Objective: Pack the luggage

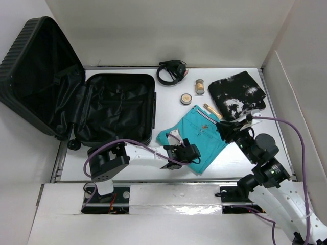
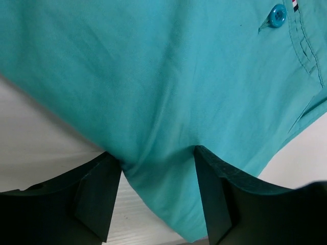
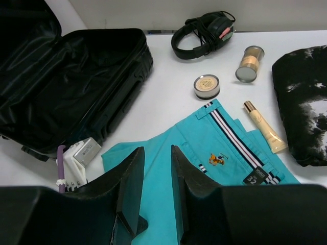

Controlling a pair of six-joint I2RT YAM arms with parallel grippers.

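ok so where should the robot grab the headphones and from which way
Take the headphones by the arched headband, coming straight down from above. They lie flat on the table with the band curving clear of the padded cups, so it looks like the thinnest part for a hand to close across.

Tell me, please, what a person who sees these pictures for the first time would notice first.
First, the big black ribbed hard-shell suitcase, lying wide open at the far left of the white table. Next, the bright turquoise folded shorts in the middle, where the left gripper has its fingers around a fold of the near edge. At the far right lies a black-and-white patterned garment, with black headphones behind the shorts.
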